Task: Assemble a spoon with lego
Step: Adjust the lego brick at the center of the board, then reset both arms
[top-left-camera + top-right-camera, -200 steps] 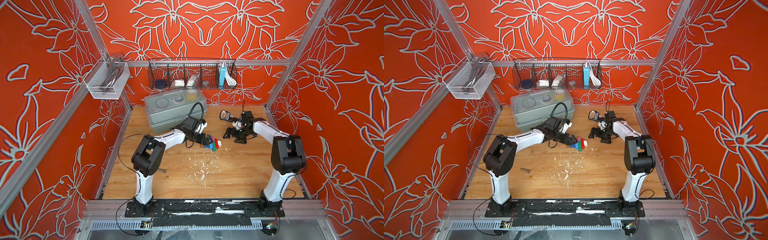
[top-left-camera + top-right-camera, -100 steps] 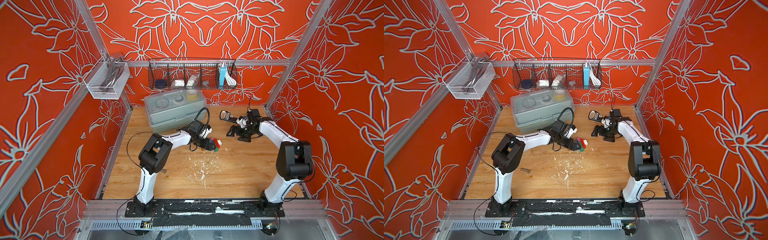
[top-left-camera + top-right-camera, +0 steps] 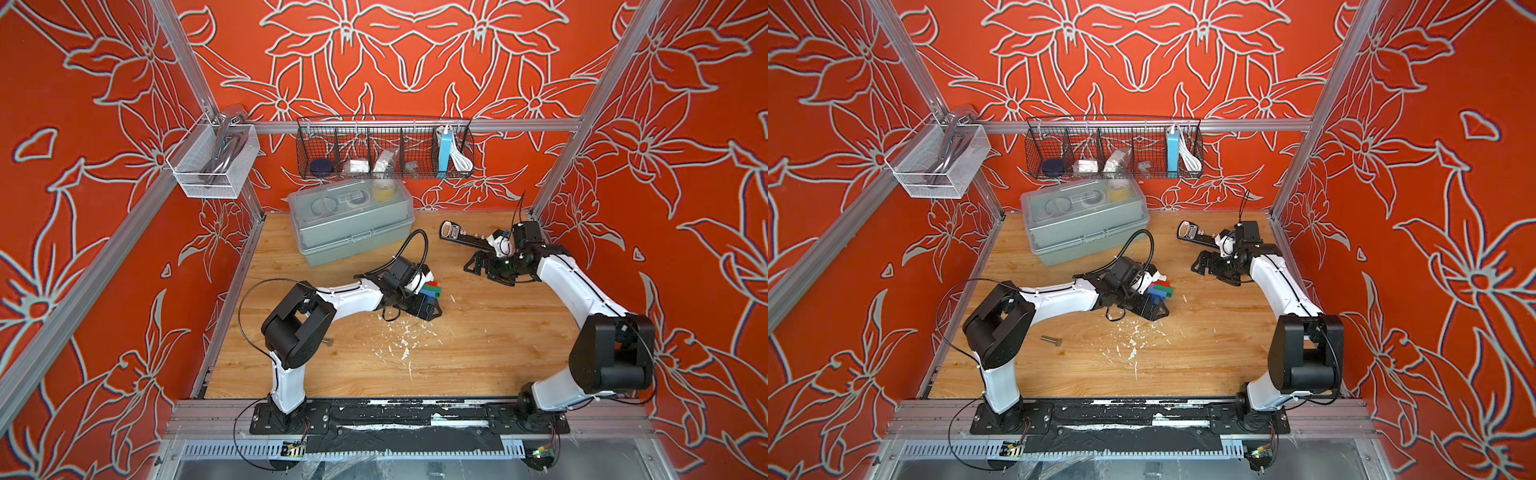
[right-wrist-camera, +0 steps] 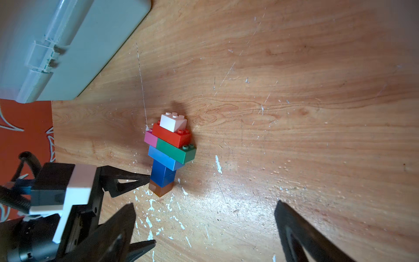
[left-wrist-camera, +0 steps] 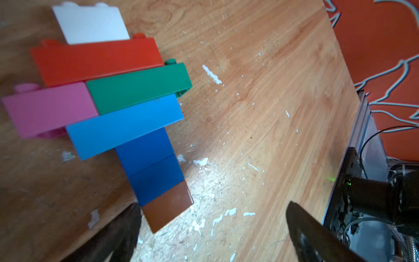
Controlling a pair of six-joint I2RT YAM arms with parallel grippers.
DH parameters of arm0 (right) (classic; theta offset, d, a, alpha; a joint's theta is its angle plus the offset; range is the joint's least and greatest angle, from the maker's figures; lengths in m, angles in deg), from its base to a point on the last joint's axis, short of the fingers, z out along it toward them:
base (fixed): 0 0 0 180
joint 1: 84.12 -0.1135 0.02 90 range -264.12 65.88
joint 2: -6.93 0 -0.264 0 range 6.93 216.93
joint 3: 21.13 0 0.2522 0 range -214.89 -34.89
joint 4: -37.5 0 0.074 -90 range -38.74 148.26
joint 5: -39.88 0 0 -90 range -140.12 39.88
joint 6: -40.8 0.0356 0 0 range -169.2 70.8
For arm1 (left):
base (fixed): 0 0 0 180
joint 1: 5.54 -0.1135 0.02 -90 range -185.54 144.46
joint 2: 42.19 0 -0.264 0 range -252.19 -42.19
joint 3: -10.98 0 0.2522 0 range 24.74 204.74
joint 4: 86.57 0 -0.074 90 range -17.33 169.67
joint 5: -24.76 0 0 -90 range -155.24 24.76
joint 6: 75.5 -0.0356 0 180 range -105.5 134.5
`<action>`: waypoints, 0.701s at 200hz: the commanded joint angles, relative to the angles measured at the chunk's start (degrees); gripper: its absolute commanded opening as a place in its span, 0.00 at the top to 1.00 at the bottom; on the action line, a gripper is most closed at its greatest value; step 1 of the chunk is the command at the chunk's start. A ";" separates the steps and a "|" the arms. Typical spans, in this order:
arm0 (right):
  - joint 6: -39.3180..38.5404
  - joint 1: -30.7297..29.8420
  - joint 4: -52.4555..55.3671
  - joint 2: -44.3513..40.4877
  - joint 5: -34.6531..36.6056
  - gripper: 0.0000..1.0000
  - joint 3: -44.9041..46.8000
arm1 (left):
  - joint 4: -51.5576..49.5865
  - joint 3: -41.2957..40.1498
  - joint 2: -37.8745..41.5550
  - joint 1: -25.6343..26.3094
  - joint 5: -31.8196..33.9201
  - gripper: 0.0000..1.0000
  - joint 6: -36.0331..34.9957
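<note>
The spoon (image 5: 127, 108) lies on its side on the wooden table: white tip, red, pink and green, light blue, then a dark blue and brown stem. Both top views show it mid-table (image 3: 431, 289) (image 3: 1160, 288), and it also shows in the right wrist view (image 4: 170, 149). My left gripper (image 5: 213, 229) (image 3: 424, 308) (image 3: 1152, 309) (image 4: 152, 209) is open and low at the stem end. One finger (image 5: 127, 224) sits right beside the brown brick, and nothing is between the jaws. My right gripper (image 4: 204, 229) (image 3: 482, 266) (image 3: 1210, 264) hangs open and empty, farther back and to the right.
A grey-green plastic case (image 3: 353, 224) stands at the back left of the table. A black flat tool (image 3: 457, 235) lies behind my right gripper. A grey bolt (image 3: 1052, 340) lies near the left arm. White flecks (image 3: 399, 340) are scattered in front of the spoon. Wire baskets (image 3: 384, 149) hang on the walls.
My left gripper has swung from behind the spoon round to its stem end, nearer the front. The right arm has drawn back a little to the right. The spoon has turned a little, its stem now toward the front.
</note>
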 commanded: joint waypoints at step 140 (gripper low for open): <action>-11.41 -0.73 -70.22 -21.68 53.44 0.00 47.78 | 37.00 -55.62 54.63 -33.10 40.49 0.02 -14.03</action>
